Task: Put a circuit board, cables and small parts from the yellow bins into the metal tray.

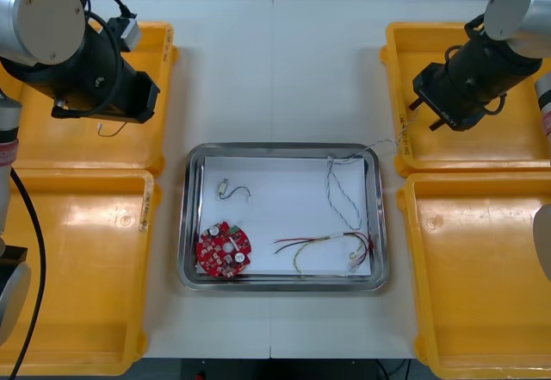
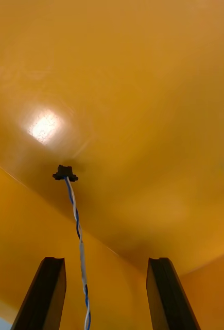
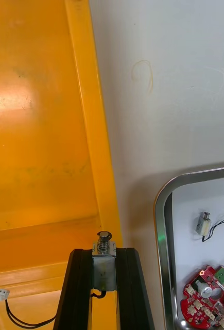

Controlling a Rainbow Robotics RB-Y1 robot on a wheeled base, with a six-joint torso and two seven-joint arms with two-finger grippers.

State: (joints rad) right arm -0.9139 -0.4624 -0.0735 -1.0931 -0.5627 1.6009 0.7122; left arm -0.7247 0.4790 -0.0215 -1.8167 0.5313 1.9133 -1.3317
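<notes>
The left gripper [image 3: 104, 253] was clamped on a small metal part [image 3: 104, 267] above the inner rim of the far left bin [image 1: 52, 147]. The part's black lead [image 3: 19, 318] trailed over the bin floor. Over the far right bin [image 1: 508, 152], the right gripper [image 2: 105, 262] hung with its fingers [image 2: 46, 294] apart. A twisted blue and white cable [image 2: 76, 221] ran between them without touching either, up to a black plug [image 2: 65, 173] on the bin floor. On the surface [image 1: 275, 70] between the bins, the tray [image 1: 280, 149] held a red board [image 1: 225, 248] at its near left. It also held a second part [image 1: 224, 189] with a black wire, a red and yellow cable [image 1: 323, 244], and a blue and white cable [image 1: 344, 192] whose end trailed over the rim toward the far right bin.
</notes>
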